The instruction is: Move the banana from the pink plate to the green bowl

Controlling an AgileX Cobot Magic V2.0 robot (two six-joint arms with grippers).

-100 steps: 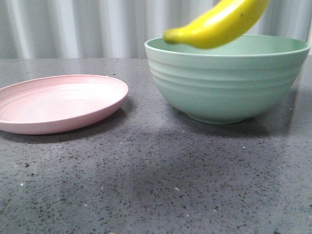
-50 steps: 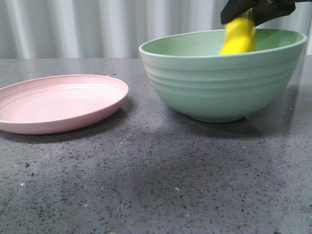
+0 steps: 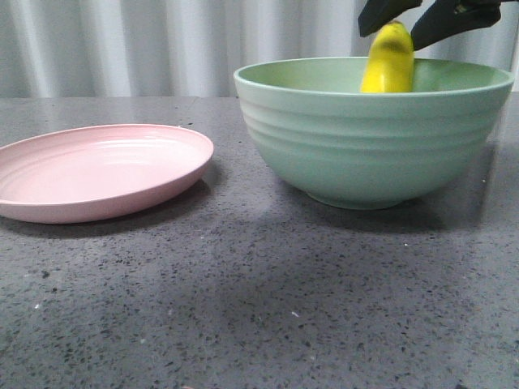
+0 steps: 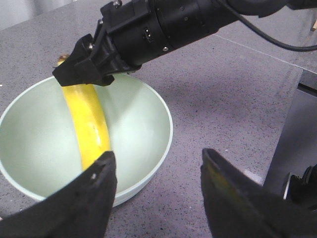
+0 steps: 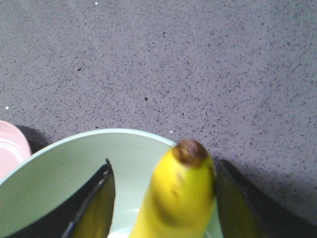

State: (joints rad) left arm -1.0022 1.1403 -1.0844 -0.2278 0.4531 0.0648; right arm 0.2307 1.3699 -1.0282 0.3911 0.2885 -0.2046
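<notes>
Dropping off banana in green bowl.
Right claw spread open around it; just needed lifting clear, pink plate already bare.

I can read no writing, label, brand or number anywhere around me. The glossy yellow plastic banana, the ribbed pale mint-green bowl and the shallow pale pink plate are all unmarked.
</notes>
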